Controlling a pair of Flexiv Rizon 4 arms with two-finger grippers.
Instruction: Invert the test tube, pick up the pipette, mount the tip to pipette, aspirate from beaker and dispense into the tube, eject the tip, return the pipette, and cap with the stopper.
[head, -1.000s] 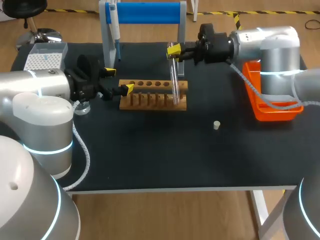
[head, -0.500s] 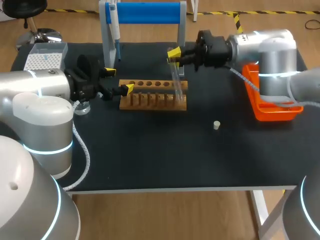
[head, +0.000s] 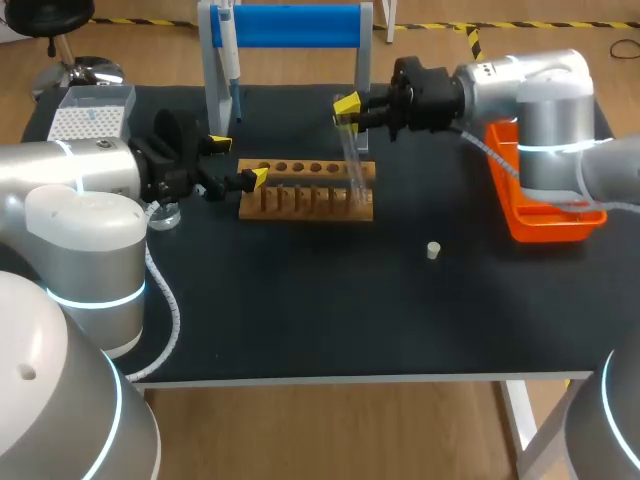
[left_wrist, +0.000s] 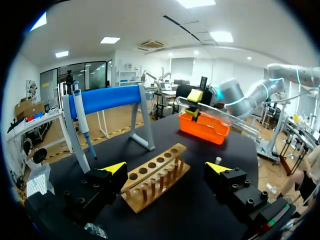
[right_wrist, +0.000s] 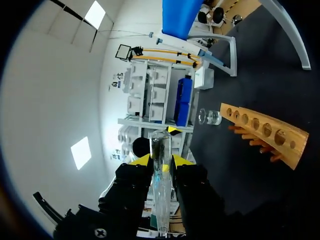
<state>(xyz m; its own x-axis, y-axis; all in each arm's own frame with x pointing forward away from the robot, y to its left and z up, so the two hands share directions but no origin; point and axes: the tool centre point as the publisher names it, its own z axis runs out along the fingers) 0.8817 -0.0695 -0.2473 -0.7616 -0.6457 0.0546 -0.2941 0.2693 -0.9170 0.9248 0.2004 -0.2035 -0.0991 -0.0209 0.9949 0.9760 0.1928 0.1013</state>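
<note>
Tilting further off upright: test tube (head: 352, 165), right fingers (head: 346, 103) clamping it.

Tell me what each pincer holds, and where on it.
Right pincer grips the test tube near its upper end; left pincer holds nothing.

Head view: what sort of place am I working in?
Probably a lab-style bench: a wooden tube rack, a pipette on a blue stand, a test tube in the right gripper.
</note>
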